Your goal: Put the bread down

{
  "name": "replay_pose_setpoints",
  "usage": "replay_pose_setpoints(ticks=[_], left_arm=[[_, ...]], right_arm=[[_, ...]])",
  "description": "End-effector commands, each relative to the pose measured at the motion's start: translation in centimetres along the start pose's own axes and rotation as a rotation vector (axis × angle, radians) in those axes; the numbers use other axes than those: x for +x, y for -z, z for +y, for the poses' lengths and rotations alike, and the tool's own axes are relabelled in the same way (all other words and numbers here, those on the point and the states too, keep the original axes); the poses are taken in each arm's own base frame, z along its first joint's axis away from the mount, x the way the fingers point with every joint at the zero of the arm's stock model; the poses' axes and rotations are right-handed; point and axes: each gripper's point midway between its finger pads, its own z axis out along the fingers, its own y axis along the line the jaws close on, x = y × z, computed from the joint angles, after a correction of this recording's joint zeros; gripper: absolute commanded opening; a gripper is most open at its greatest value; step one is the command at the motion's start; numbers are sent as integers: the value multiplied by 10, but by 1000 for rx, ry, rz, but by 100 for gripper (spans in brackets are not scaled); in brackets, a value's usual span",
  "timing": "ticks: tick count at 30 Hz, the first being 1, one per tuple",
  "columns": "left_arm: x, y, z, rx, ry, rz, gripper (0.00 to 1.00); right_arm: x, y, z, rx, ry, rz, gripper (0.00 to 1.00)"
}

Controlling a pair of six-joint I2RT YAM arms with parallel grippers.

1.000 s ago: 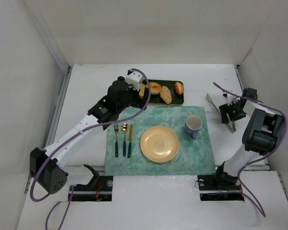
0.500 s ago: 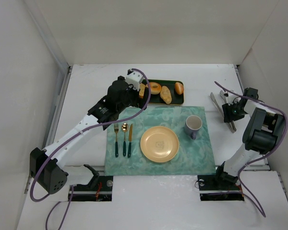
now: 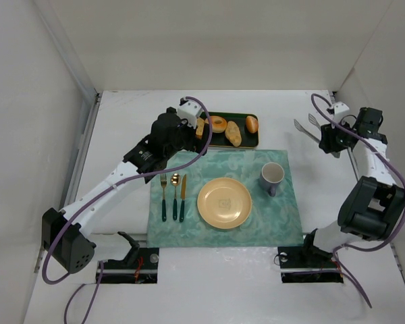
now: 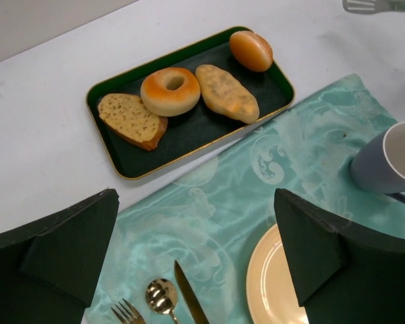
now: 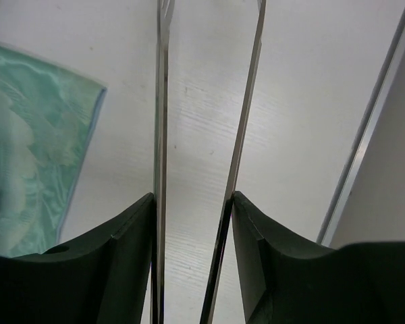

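Observation:
The ring-shaped bagel [image 3: 218,124] and the rounded orange-brown bun [image 3: 252,124] lie in a dark green tray [image 3: 251,142] at the back of the table. Both show in the left wrist view: the bagel [image 4: 170,91] mid-tray and the bun [image 4: 251,50] at the right end. My left gripper [image 3: 183,137] is open and empty, hovering over the placemat's back left corner, just short of the tray [image 4: 189,135]. My right gripper [image 3: 329,138] is far right, holding metal tongs [image 3: 309,127]; the tong arms [image 5: 160,101] stay apart between its fingers.
A paler long roll [image 4: 227,92] and a bread slice [image 4: 131,118] share the tray. On the teal placemat [image 3: 283,216] are a yellow plate [image 3: 224,202], a blue-grey cup [image 3: 272,177] and a gold fork, spoon and knife [image 3: 173,196]. White walls enclose the table.
My right gripper has carried the tongs up and toward the back right of the table. The left arm and the bread have not moved.

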Motion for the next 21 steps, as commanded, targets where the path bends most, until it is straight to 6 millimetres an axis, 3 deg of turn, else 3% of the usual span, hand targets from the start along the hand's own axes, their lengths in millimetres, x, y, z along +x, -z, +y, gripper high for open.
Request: replay_pose_setpoints(ticks=[1,5,6,12,16,21], left_arm=[[-27,11,-5,25,16,-85,100],[-29,13,-7,36,16,-85,100],[-29,13,-7,36,16,-85,100],[-35,19,-7,38,26,-105,100],[-38,22,-7,38,27,-114,100],[-43,27,-5,30,29,-133,100]], right_arm=[[-44,24,8,-48,11,-142,52],[-69,41,21,-124,14,-204,52],[-83,51,25,-144,32,-247,52],[-125,63,85,-272,94,-305,52],[-140,51,142,-369,139,-303,52],[-133,29,161,-424,125,-271,52]])
